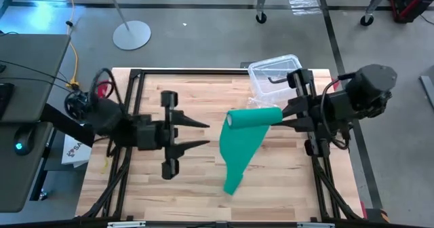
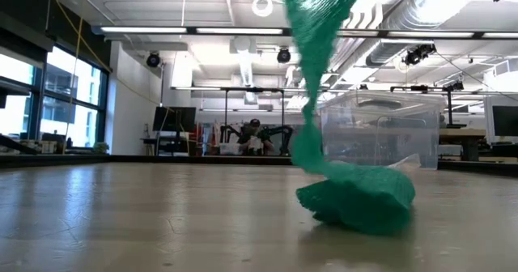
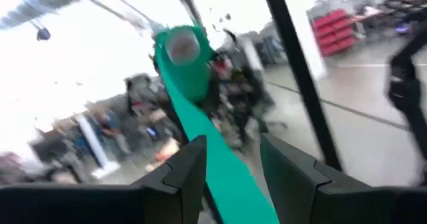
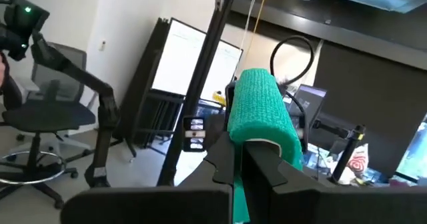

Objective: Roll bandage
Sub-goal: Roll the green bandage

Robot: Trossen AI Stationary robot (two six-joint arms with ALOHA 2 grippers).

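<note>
My right jaws [image 1: 283,117] pinch the bandage [image 1: 244,143] roll. Its loose tail hangs down toward my open left jaws [image 1: 203,134], nearby.

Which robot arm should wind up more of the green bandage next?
Probably the left. The right gripper is shut on the bandage's rolled end, held up. The left gripper is open and free, pointing at the strip hanging to the table, so it can guide it.
</note>
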